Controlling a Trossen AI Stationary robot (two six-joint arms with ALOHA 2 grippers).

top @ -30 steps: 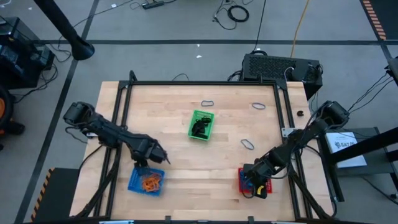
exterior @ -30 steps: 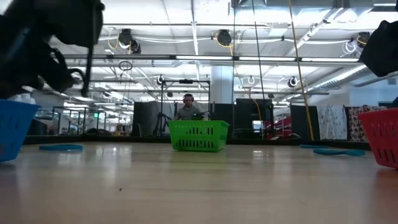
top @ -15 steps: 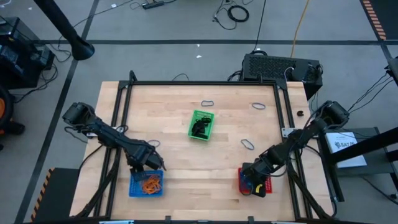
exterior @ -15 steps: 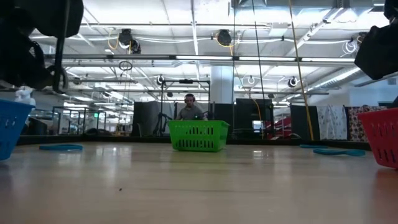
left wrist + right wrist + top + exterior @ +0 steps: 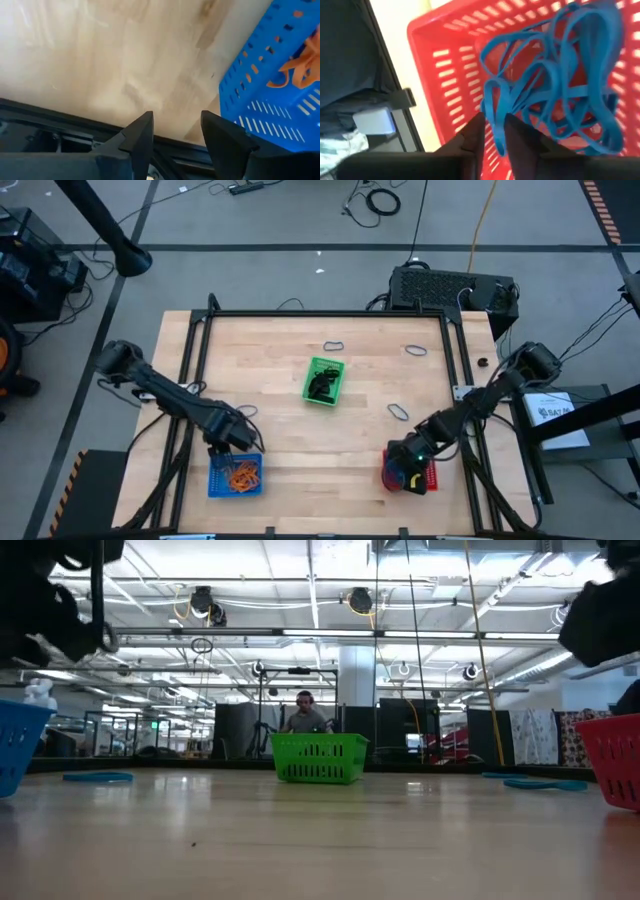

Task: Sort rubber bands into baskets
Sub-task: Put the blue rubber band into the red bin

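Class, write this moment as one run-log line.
left end effector: open, empty, by blue basket | right end effector: over red basket, blue band between fingers | loose bands: on table

high: straight down, whole table | low: table-level | 2 wrists: close over baskets

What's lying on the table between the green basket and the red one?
One blue rubber band lies between the green basket and red basket, seen from above.

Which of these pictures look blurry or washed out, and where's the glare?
Left wrist view: the tabletop is smeared and washed out, the blue basket soft. Right wrist view: the red basket and blue rubber bands are blurred. Low view: bright ceiling lights, sheen on the table. High view: evenly lit.
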